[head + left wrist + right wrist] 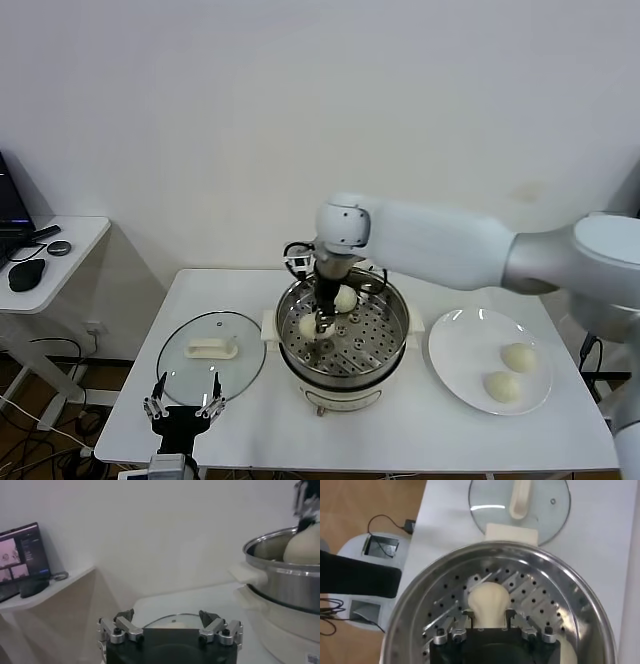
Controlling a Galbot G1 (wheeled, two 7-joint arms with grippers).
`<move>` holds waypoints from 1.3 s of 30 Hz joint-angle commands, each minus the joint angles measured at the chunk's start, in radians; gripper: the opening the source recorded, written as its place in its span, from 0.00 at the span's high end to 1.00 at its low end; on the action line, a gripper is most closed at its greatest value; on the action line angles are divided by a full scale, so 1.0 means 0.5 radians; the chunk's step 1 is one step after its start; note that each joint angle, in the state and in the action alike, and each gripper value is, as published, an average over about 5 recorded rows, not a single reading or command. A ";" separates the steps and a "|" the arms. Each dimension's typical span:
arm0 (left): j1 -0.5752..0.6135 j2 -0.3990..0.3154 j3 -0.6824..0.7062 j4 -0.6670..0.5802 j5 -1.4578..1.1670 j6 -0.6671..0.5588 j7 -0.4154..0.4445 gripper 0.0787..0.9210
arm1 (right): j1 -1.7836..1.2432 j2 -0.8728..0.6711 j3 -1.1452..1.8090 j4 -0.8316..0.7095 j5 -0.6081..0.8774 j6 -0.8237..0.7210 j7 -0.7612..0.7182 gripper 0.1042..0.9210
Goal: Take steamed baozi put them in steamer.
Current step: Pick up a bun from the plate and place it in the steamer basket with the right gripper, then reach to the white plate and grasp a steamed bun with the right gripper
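Observation:
The steamer (345, 345) stands at the table's middle, and its rim fills the right wrist view (415, 597). My right gripper (322, 322) reaches down into it and is shut on a baozi (307, 327). The wrist view shows that baozi (489, 597) squeezed between the fingers of the right gripper (489, 616), just above the perforated tray. A second baozi (346, 298) lies in the steamer behind it. Two more baozi (519, 357) (500, 386) lie on the white plate (460, 345) at the right. My left gripper (185, 408) is parked open at the table's front left.
The glass lid (190, 370) with its white handle lies flat to the left of the steamer, just beyond the left gripper (170, 622). A side table (70, 240) with a mouse and a laptop stands at the far left.

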 commanded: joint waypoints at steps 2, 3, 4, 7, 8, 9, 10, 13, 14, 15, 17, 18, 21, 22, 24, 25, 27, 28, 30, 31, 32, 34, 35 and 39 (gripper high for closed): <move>-0.003 0.002 0.004 -0.008 -0.010 0.004 0.000 0.12 | -0.137 0.285 0.001 -0.351 -0.088 -0.060 0.082 0.63; -0.004 0.001 0.004 -0.007 -0.011 0.004 0.000 0.12 | -0.142 0.295 0.013 -0.371 -0.097 -0.060 0.085 0.63; -0.006 0.001 0.004 -0.006 -0.013 0.004 0.000 0.12 | -0.145 0.305 0.024 -0.387 -0.104 -0.060 0.088 0.63; -0.010 0.000 0.004 -0.005 -0.016 0.005 0.001 0.12 | -0.140 0.317 0.038 -0.395 -0.107 -0.060 0.084 0.63; -0.010 0.000 0.005 -0.005 -0.016 0.005 0.002 0.12 | -0.136 0.315 0.039 -0.387 -0.105 -0.060 0.083 0.63; -0.010 -0.001 0.005 -0.005 -0.016 0.004 0.002 0.12 | -0.133 0.309 0.040 -0.375 -0.103 -0.059 0.084 0.63; -0.009 -0.002 0.006 -0.004 -0.016 0.004 0.002 0.12 | -0.130 0.300 0.043 -0.361 -0.100 -0.059 0.085 0.63; -0.008 -0.005 0.011 -0.004 -0.015 0.004 0.001 0.12 | -0.116 0.265 0.055 -0.307 -0.084 -0.059 0.090 0.58; -0.008 -0.007 0.014 -0.003 -0.014 0.004 0.001 0.12 | -0.110 0.250 0.059 -0.289 -0.076 -0.059 0.088 0.56; -0.009 -0.008 0.017 -0.002 -0.013 0.004 0.002 0.12 | -0.104 0.234 0.061 -0.268 -0.068 -0.058 0.084 0.52; -0.011 -0.012 0.025 -0.003 -0.010 0.005 0.005 0.12 | -0.096 0.201 0.063 -0.228 -0.060 -0.058 0.077 0.46; -0.012 -0.014 0.029 -0.003 -0.009 0.005 0.007 0.12 | -0.095 0.180 0.065 -0.204 -0.059 -0.058 0.074 0.41; -0.010 -0.016 0.037 -0.005 -0.006 0.006 0.013 0.12 | -0.088 0.109 0.070 -0.126 -0.067 -0.058 0.067 0.31; -0.009 -0.017 0.038 -0.005 -0.006 0.006 0.015 0.12 | -0.081 0.079 0.072 -0.097 -0.071 -0.058 0.064 0.27; -0.008 -0.017 0.037 -0.005 -0.006 0.007 0.020 0.12 | -0.061 0.009 0.077 -0.035 -0.077 -0.058 0.055 0.21; -0.008 -0.018 0.036 -0.006 -0.006 0.007 0.022 0.12 | -0.048 -0.041 0.087 0.006 -0.082 -0.058 0.052 0.18; -0.007 -0.020 0.034 -0.008 -0.006 0.008 0.025 0.12 | -0.024 -0.168 0.128 0.099 -0.106 -0.052 0.039 0.14; -0.004 -0.020 0.033 -0.010 -0.006 0.009 0.026 0.12 | -0.015 -0.251 0.164 0.152 -0.126 -0.045 0.029 0.13; 0.005 -0.017 0.031 -0.016 -0.007 0.009 0.030 0.12 | 0.001 -0.438 0.257 0.258 -0.182 -0.013 -0.015 0.12; 0.010 -0.015 0.028 -0.018 -0.008 0.009 0.032 0.12 | 0.009 -0.550 0.313 0.312 -0.223 0.013 -0.055 0.12; 0.014 -0.013 0.025 -0.020 -0.012 0.010 0.035 0.12 | 0.015 -0.662 0.372 0.360 -0.266 0.052 -0.111 0.12; 0.023 -0.007 0.018 -0.018 -0.022 0.013 0.041 0.12 | 0.029 -0.861 0.468 0.436 -0.355 0.148 -0.231 0.12; 0.028 0.000 0.015 -0.015 -0.029 0.014 0.042 0.12 | 0.034 -0.977 0.508 0.471 -0.405 0.214 -0.297 0.12; 0.037 0.032 -0.005 0.011 -0.045 0.015 0.040 0.12 | 0.009 -1.420 0.576 0.552 -0.558 0.529 -0.455 0.12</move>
